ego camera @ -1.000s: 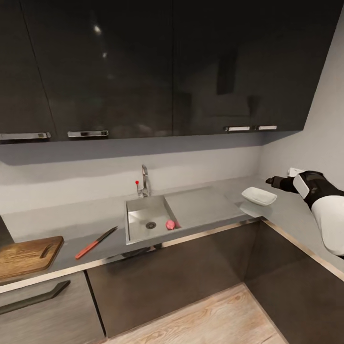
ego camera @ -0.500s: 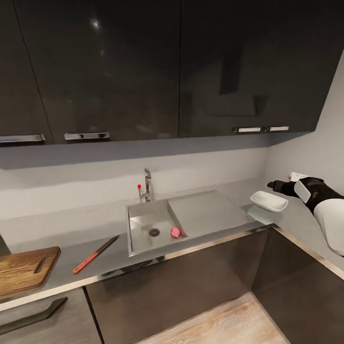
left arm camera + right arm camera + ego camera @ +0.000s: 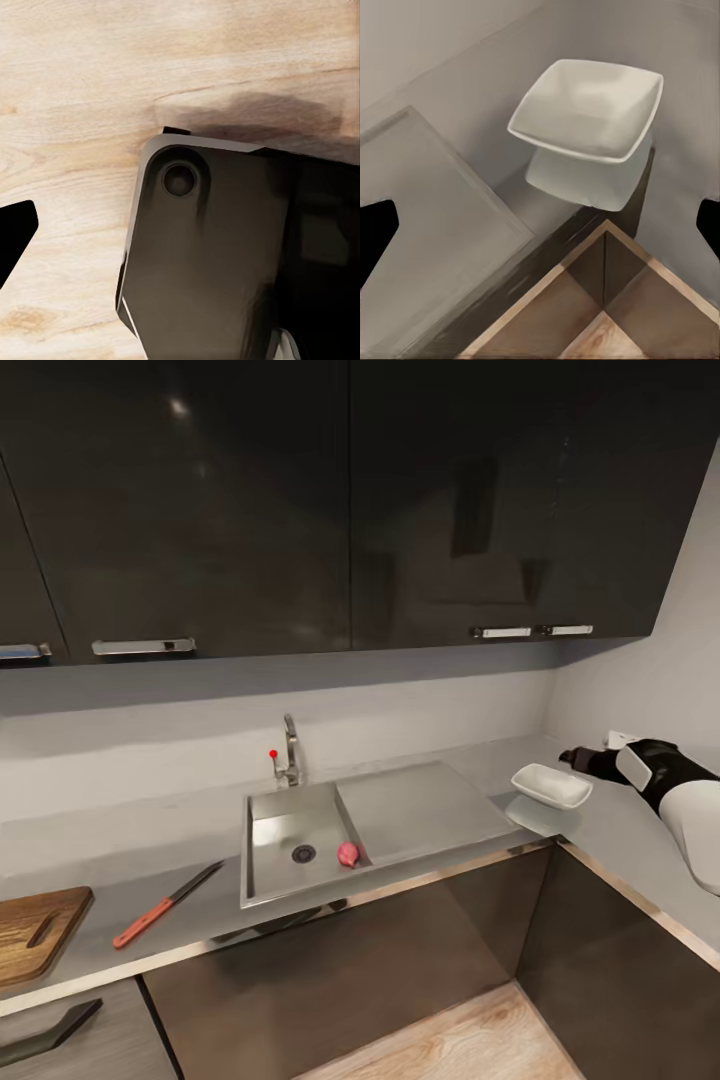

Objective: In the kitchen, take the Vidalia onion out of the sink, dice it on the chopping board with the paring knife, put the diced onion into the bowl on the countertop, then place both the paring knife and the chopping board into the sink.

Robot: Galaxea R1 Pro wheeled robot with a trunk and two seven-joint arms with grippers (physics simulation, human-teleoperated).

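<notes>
The Vidalia onion (image 3: 347, 853) lies in the sink (image 3: 285, 830) beside the drain, below the chrome tap (image 3: 288, 752). The paring knife (image 3: 165, 905) rests on the countertop (image 3: 120, 860) left of the sink. Further left, the chopping board (image 3: 35, 932) is cut off by the picture's edge. The white bowl (image 3: 550, 785) (image 3: 585, 109) stands in the counter's corner. My right gripper (image 3: 570, 757) (image 3: 540, 225) hovers just behind and above the bowl, open and empty. My left gripper's fingertip (image 3: 15, 232) shows over the wooden floor, set wide as if open, holding nothing.
Dark wall cabinets (image 3: 350, 510) hang above the counter, dark base cabinets (image 3: 330, 970) stand below. The drainboard (image 3: 420, 815) (image 3: 420, 217) lies between basin and bowl. The worktop turns toward me at the right wall. My dark base (image 3: 225, 255) sits on the wood floor (image 3: 112, 75).
The whole head view has shifted, first one way, then back left and slightly down, so the camera moved. My right gripper stays by the bowl; the counter's things kept their places.
</notes>
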